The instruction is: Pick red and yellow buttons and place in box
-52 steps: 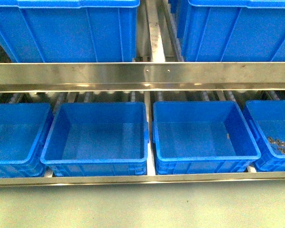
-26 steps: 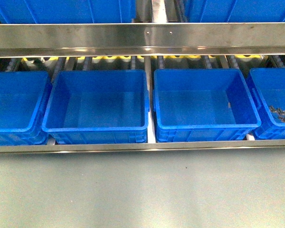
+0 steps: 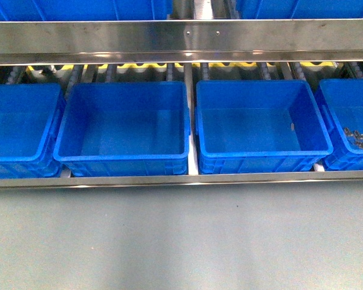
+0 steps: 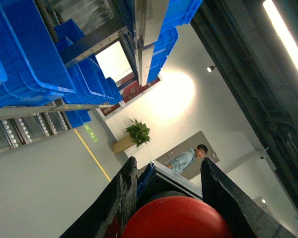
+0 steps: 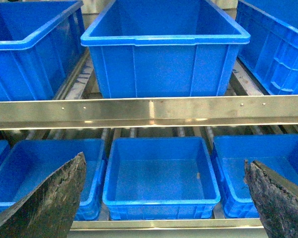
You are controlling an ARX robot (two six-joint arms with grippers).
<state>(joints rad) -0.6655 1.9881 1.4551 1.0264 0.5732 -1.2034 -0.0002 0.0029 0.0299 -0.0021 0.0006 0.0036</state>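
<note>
In the left wrist view my left gripper [image 4: 167,166] is shut on the red button [image 4: 176,218], whose red dome fills the space between the two black fingers [image 4: 120,198]; the gripper points up and away toward the room. My right gripper [image 5: 164,183] is open, its two dark fingers [image 5: 44,203] wide apart with nothing between them, facing the lower shelf's blue boxes [image 5: 161,176]. In the front view neither arm shows; the row of blue boxes [image 3: 124,127] stands on the lower rack. No yellow button is in view.
A steel shelf rail [image 3: 181,39] runs above the lower boxes, another rail [image 3: 181,179] along their front. The far right box [image 3: 351,130] holds several small metal parts. Upper blue bins [image 5: 164,44] sit above. A person [image 4: 186,158] and a potted plant [image 4: 134,134] show far off.
The front view has tilted downward: the boxes and rail sit higher in the picture, the upper bins have nearly left the frame, and more floor shows below.
</note>
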